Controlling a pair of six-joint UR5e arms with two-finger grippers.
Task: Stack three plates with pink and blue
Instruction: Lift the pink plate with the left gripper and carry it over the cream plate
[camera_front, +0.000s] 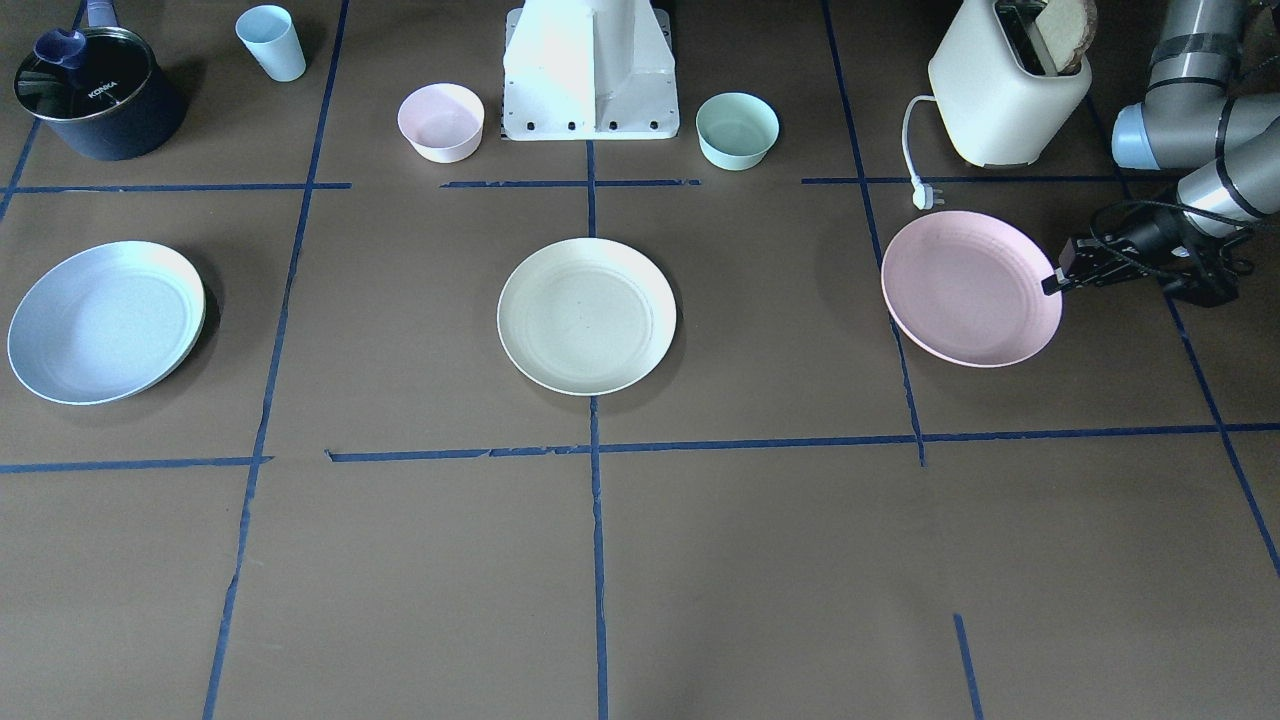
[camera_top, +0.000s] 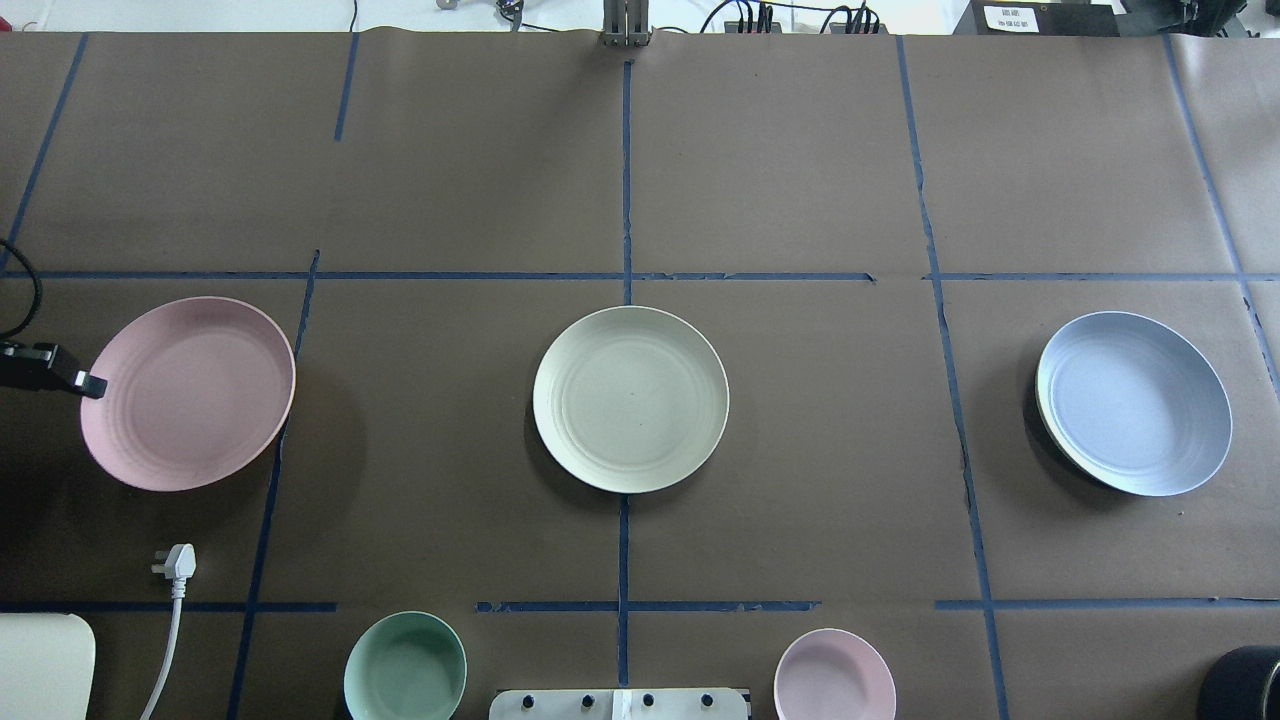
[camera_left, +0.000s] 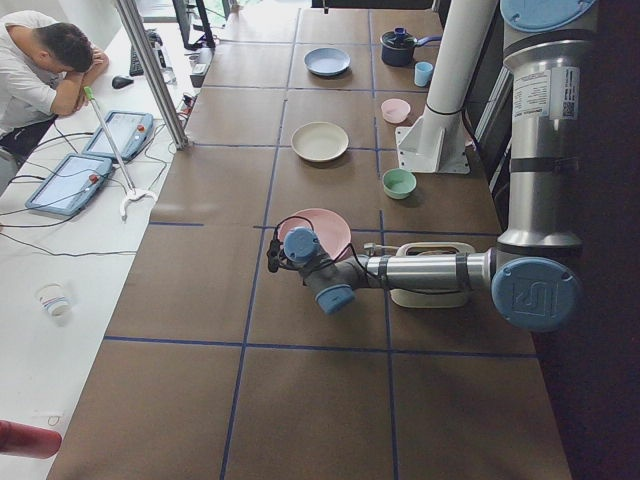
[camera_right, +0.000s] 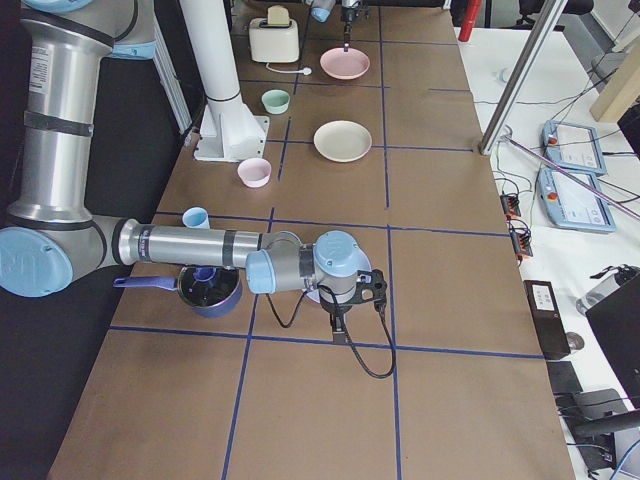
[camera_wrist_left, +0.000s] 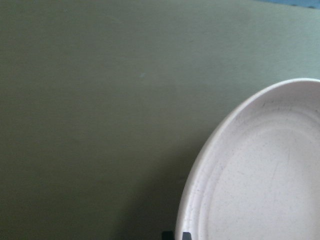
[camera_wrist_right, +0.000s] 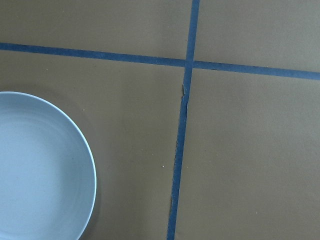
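Three plates are in a row, two on the brown table and the pink one held above it. The pink plate (camera_front: 965, 290) (camera_top: 190, 395) is at my left, the cream-white plate (camera_front: 587, 315) (camera_top: 630, 398) is in the middle, and the light blue plate (camera_front: 105, 322) (camera_top: 1135, 402) is at my right. My left gripper (camera_front: 1052, 283) (camera_top: 95, 384) is shut on the pink plate's outer rim. The left wrist view shows that rim (camera_wrist_left: 265, 180) close up. My right gripper (camera_right: 340, 335) shows only in the exterior right view, so I cannot tell whether it is open or shut. The right wrist view shows the blue plate (camera_wrist_right: 40, 170) below it, to one side.
Near the robot base (camera_front: 590, 70) stand a small pink bowl (camera_front: 441, 120) and a mint-green bowl (camera_front: 737, 129). A toaster (camera_front: 1005, 90) with its plug (camera_front: 925, 195) is behind the pink plate. A dark pot (camera_front: 95, 95) and a blue cup (camera_front: 272, 42) are behind the blue plate.
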